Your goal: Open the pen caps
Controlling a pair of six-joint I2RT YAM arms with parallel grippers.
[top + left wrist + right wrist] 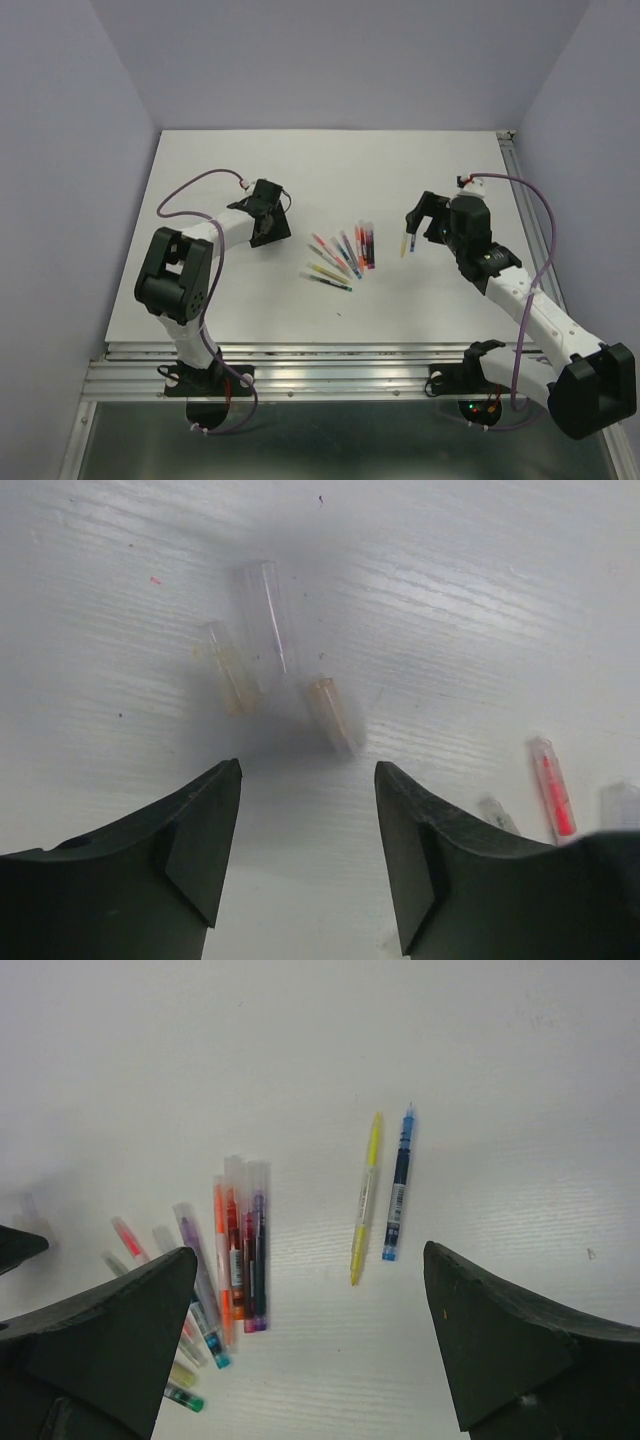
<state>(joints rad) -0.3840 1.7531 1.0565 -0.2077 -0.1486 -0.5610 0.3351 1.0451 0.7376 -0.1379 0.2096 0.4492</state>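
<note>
Three loose pen caps lie on the white table in the left wrist view: a clear one (268,615), a yellowish one (228,667) and a pale orange one (335,715). My left gripper (308,770) is open and empty just short of them; in the top view it (276,218) is left of the pens. My right gripper (310,1252) is open and empty above the table, to the right of the pens in the top view (424,224). An uncapped yellow pen (362,1195) and blue pen (397,1185) lie side by side ahead of it.
A fan of several coloured pens (342,255) lies mid-table between the arms and also shows in the right wrist view (238,1250). A pink pen end (552,785) lies right of the left gripper. The table's metal rail (330,352) runs along the near edge.
</note>
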